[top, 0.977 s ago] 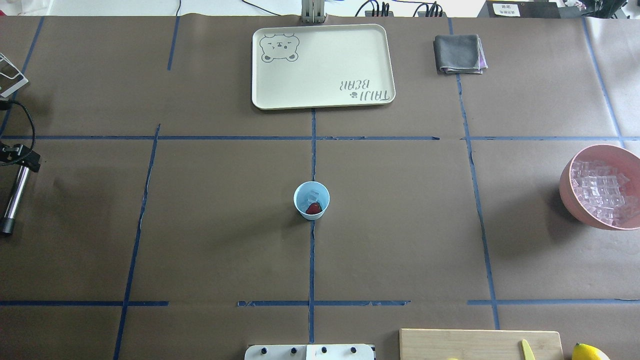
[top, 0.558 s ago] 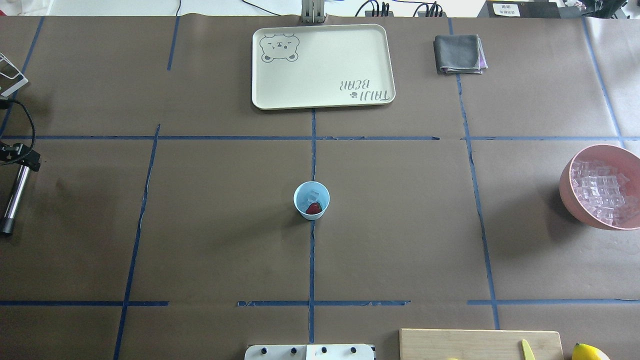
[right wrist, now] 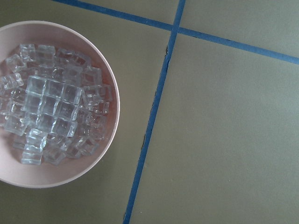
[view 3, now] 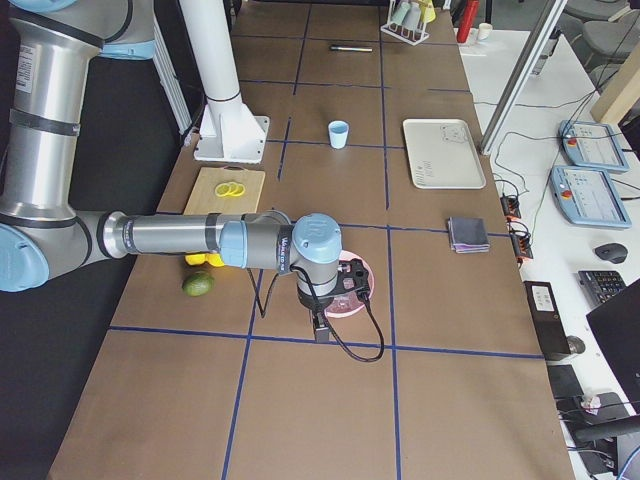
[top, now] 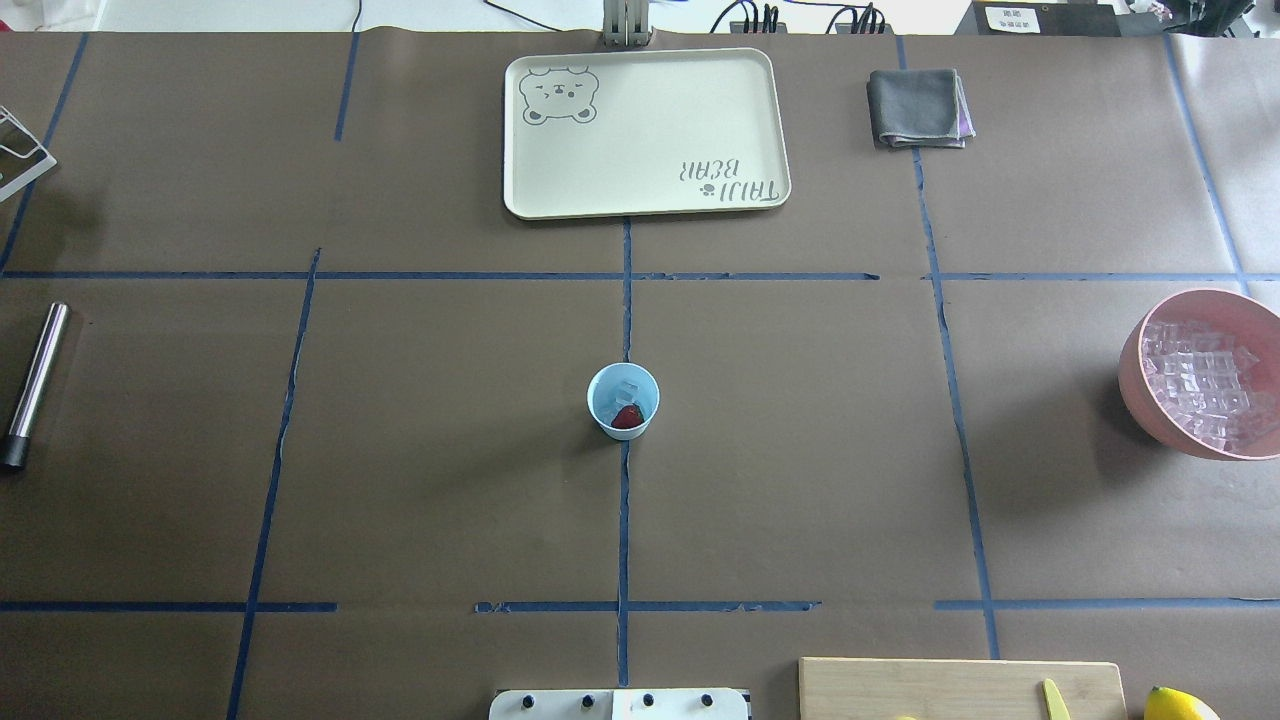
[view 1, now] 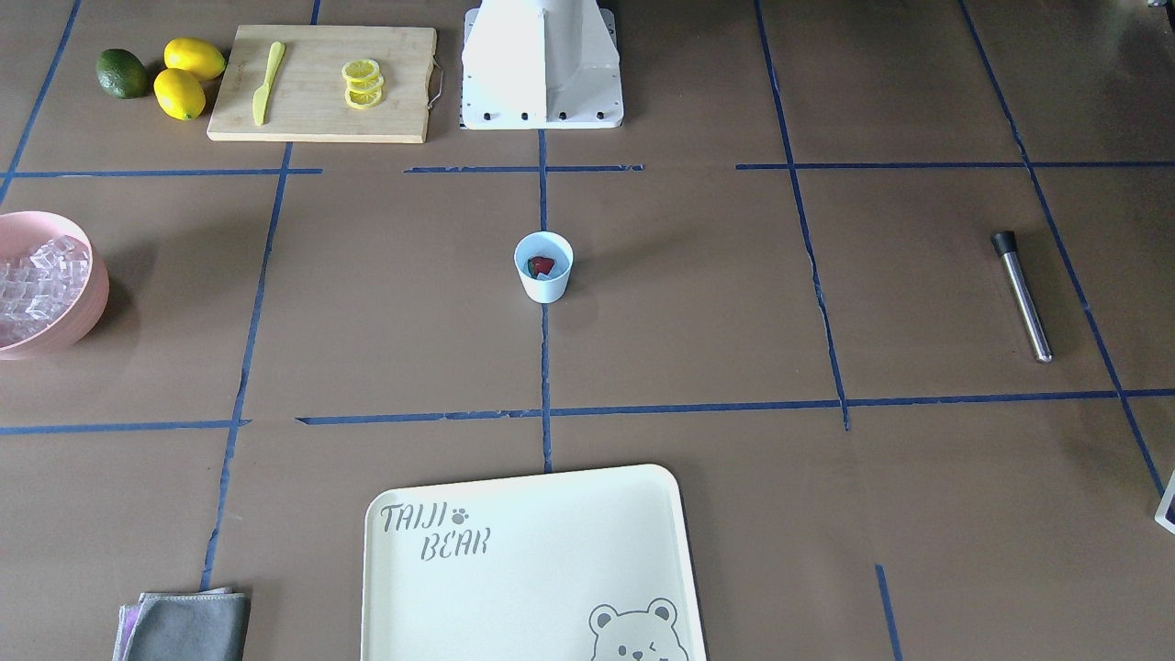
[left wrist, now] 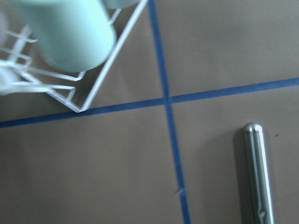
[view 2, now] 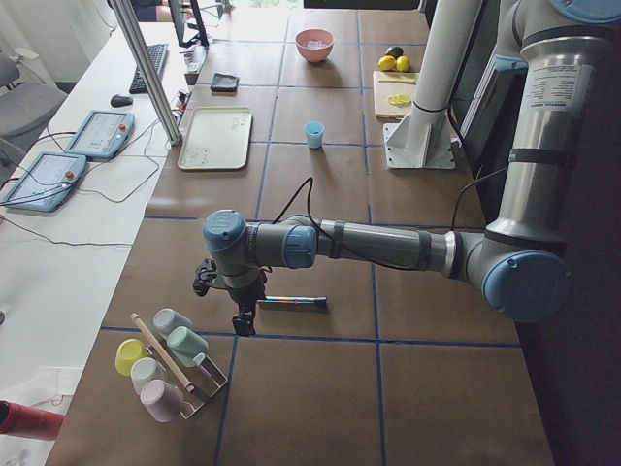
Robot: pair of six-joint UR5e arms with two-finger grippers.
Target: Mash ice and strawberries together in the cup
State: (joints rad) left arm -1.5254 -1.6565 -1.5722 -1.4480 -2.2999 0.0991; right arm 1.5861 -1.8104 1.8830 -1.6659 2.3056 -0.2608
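Spread or closure of the left tool (view 2: 241,318) cannot be told, since it is shown only from the counter's end. There it is seen hanging well above the brown counter (view 2: 320,388), just beside a steel muddler (view 2: 291,303) that lies flat with its black tip toward the robot. In the left wrist view the muddler's rounded steel end is caught at the lower right. A corner of a white wire rack (left wrist: 108,70) is seen at the upper left, with a mint-green cup (left wrist: 70,32) lying in it. The state of the right tool (view 3: 320,322) cannot be told either. It is shown only from the opposite end of the counter, poised next to a pink bowl (view 3: 355,278). The bowl is seen from above in the right wrist view, heaped with ice cubes (right wrist: 51,107).

The light-blue cup (view 1: 543,286) is found upright at the counter's middle, on a blue tape line, well apart from both tools. A red strawberry (top: 627,417) is held inside it, with clear ice (top: 630,385) beside the berry. Beyond the cup a cream tray (top: 650,130) and a folded grey cloth (top: 918,107) are laid. Near the robot's base a wooden board (view 1: 312,110) is set, carrying lemon slices (view 1: 363,83) and a yellow knife (view 1: 264,81).
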